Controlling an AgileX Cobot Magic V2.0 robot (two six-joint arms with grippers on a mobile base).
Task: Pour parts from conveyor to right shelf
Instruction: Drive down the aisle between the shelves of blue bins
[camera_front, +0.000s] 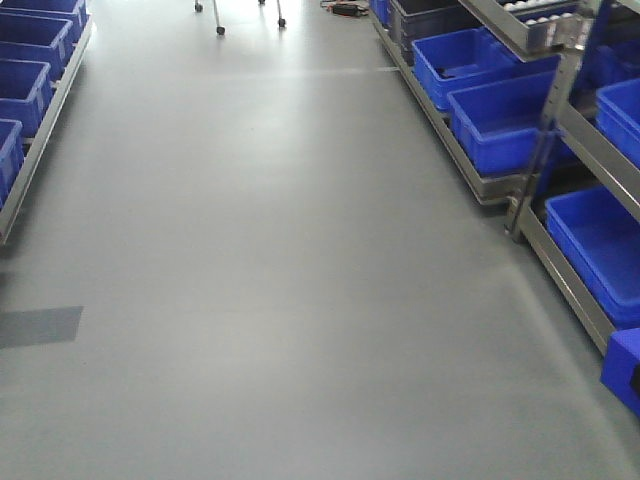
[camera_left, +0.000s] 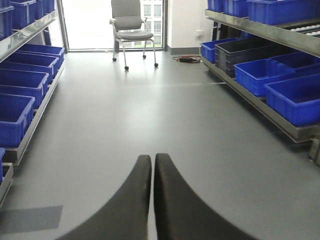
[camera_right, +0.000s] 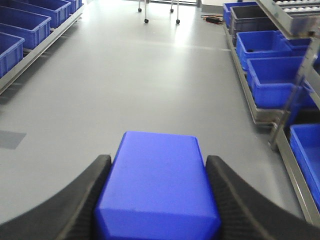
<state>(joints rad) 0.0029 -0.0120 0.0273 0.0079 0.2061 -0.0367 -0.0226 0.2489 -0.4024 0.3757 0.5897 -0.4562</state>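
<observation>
Your right tool (camera_right: 157, 161) grips a bright-blue plastic block (camera_right: 157, 187); your left tool (camera_left: 152, 161) is closed. Deep-blue plastic bins (camera_front: 500, 125) line the right steel shelf (camera_front: 548, 120).

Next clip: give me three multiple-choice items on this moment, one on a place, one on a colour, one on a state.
1. Where does the chair stand?
A. at the far end of the floor
B. on a shelf
C. inside a bin

2. What colour is the odd bin on the right shelf?
A. red
B. dark grey
C. white

3. What is the right gripper doing?
A. open, empty
B. out of view
C. shut on the block

Key: 1 A, it stands past the shelves; 2 B, among blue bins; 3 C, both fingers press its sides.
</observation>
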